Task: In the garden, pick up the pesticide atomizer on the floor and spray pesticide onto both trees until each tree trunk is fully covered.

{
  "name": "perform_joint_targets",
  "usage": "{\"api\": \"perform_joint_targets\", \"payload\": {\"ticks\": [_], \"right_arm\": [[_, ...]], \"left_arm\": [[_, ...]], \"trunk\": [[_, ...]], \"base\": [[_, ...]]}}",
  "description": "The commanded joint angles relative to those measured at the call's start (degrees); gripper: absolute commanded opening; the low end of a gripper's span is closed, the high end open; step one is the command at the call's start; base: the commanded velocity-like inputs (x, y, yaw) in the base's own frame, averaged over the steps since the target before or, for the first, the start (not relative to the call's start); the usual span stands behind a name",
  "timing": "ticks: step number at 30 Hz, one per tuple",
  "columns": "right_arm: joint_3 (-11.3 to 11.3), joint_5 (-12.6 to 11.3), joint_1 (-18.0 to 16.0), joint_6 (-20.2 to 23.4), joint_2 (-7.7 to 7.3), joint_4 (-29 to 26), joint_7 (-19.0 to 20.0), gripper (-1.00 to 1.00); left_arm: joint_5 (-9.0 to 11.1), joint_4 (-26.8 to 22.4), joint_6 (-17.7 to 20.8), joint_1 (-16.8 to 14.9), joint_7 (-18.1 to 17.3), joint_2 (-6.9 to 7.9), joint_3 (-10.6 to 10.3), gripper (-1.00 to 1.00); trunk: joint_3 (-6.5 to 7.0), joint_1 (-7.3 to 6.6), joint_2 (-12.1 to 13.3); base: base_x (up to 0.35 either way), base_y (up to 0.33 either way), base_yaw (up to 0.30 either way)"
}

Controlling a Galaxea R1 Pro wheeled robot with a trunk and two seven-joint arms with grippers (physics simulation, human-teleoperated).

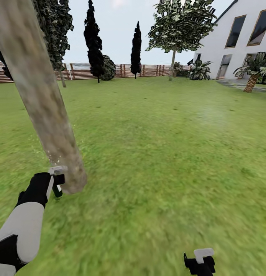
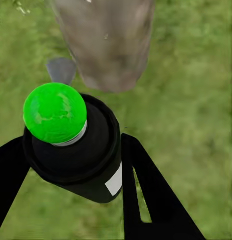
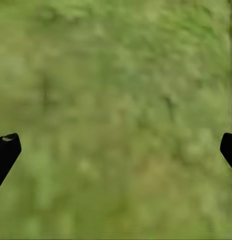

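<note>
A thick, mottled tan-grey tree trunk (image 1: 41,99) leans across the left of the head view and meets the lawn close in front of me. My left gripper (image 1: 57,179) is shut on the pesticide atomizer (image 1: 57,192), right beside the trunk's base. The left wrist view shows the atomizer (image 2: 75,150) as a black can with a bright green cap, held between the two black fingers (image 2: 146,190), with the trunk's base (image 2: 108,45) just beyond it. A second tree (image 1: 173,57) with a slim trunk stands far back by the fence. My right gripper (image 1: 200,262) hangs open over bare grass (image 3: 116,100).
Green lawn (image 1: 160,153) stretches ahead and to the right. A brown slat fence (image 1: 148,70) runs along the back, with dark cypress-like trees (image 1: 95,42) before it. A white house (image 1: 240,42) and a short palm (image 1: 252,74) stand at the far right.
</note>
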Motion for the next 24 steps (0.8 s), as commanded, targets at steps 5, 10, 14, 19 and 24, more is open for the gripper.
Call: {"api": "perform_joint_targets", "payload": {"ticks": [5,10,14,19,24], "right_arm": [[-0.33,0.61,-0.08,-0.19,-0.02,0.1,-0.33,1.0],[-0.33,0.61,-0.09,-0.19,0.06,0.12,-0.33,1.0],[-0.33,0.61,-0.08,-0.19,0.11,0.16,-0.33,1.0],[-0.33,0.62,-0.11,-0.18,-0.02,0.12,-0.33,1.0],[-0.33,0.61,-0.11,-0.2,0.08,0.15,-0.33,1.0]], "left_arm": [[-0.58,-4.03,0.52,-0.9,-0.51,0.06,0.33,-1.0],[-0.57,-5.19,0.51,-1.32,-0.46,-0.01,0.26,-1.0],[-0.7,-4.59,0.14,-0.34,-0.37,0.0,0.25,-1.0],[-0.78,-3.87,0.16,-0.2,-0.25,-0.03,0.23,-1.0],[-0.78,-3.73,0.24,-0.26,-0.25,-0.03,0.23,-1.0]], "trunk": [[-0.06,0.01,-0.02],[-0.06,0.01,-0.02],[-0.06,0.01,-0.02],[-0.06,0.01,-0.02],[-0.06,0.01,-0.02]], "base": [[0.171,-0.244,0.001],[0.022,-0.031,0.164],[0.096,-0.066,0.195],[0.196,-0.208,0.009],[0.137,-0.246,0.0]]}}
